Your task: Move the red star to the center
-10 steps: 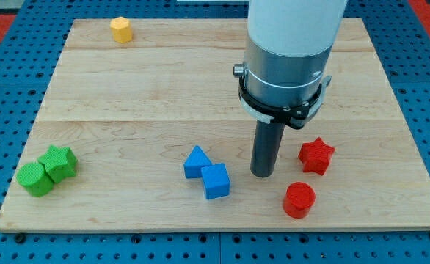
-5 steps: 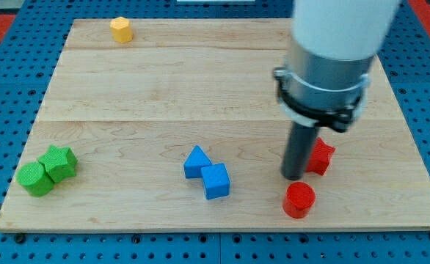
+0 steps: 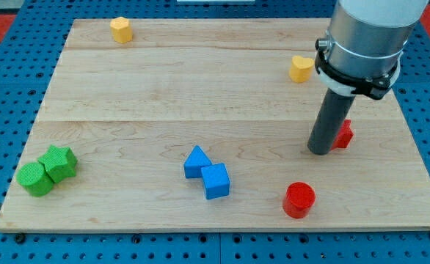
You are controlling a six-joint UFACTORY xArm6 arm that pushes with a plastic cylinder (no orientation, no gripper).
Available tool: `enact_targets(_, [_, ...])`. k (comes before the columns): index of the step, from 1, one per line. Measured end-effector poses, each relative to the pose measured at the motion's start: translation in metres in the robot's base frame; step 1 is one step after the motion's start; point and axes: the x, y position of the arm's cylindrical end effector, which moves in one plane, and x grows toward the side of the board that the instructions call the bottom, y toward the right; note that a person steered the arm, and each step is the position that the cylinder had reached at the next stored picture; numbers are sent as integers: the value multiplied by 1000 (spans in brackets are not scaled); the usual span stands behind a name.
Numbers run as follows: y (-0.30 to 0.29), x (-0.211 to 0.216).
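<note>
My tip rests on the bench near its right edge, against the left side of the red star, partly hiding it. No claw is visible.

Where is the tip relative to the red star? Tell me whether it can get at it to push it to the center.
Probably not yet. My tip stands close on the view's left of the red star, the center side; it must first circle round to the star's right.

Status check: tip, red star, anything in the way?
My tip against red star, on its left. Star right of center, partly hidden. Nothing toward center.
</note>
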Motion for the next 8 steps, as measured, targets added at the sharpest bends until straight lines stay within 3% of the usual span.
enact_targets(2, [75, 22])
enact_targets(4, [87, 27])
enact_targets(5, [70, -6])
enact_targets(6, [4, -60])
enact_targets(7, [-68, -88])
enact_targets(8, [-42, -81])
